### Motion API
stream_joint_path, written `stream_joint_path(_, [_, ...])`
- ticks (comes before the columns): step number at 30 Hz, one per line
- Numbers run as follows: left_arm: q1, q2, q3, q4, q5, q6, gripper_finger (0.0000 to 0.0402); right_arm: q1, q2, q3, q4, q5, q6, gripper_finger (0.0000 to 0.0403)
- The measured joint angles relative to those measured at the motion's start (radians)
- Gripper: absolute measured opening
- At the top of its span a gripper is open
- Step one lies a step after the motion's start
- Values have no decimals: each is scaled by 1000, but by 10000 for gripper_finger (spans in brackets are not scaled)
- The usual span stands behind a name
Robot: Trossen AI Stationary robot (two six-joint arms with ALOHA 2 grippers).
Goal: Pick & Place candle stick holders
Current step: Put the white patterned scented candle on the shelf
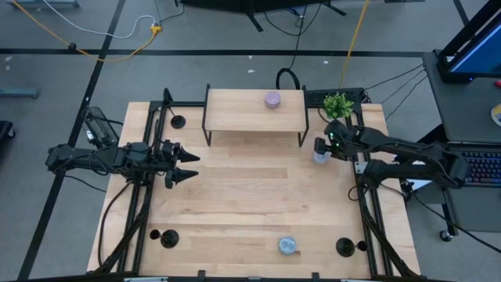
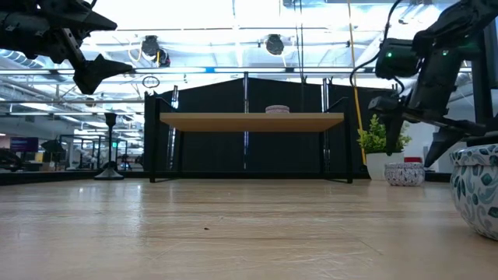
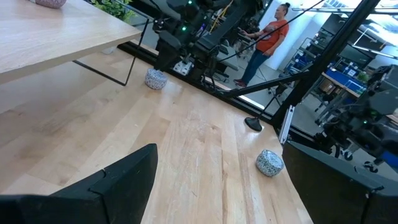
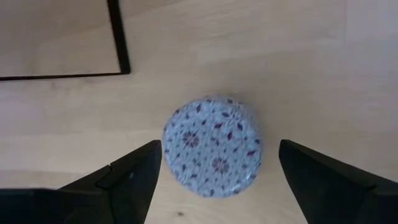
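Right gripper (image 4: 214,186): fingers spread wide, empty, hanging over the small round white pot with purple floral print (image 4: 211,145), right of centre in the high view.
Left gripper (image 1: 182,163): open, empty, raised at left-centre.
Black round-based candle stick holders (image 1: 168,238): at three table corners, none on the raised wooden shelf (image 1: 235,113).
Progress: seemingly nothing placed.

Left hand (image 1: 186,167) gapes wide mid-air; right hand (image 1: 320,151) (also spread) points straight down.
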Motion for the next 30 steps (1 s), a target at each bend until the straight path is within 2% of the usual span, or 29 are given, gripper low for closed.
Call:
stream_joint_path(11, [0,0,0,0,0,0,351,-4,151,2,129,-33,-55,315])
stream_joint_path(24, [0,0,0,0,0,0,351,0,225,5,108,-27,-62,316])
stream_joint_path(30, [0,0,0,0,-1,0,351,1,243,2,75,16,-58,315])
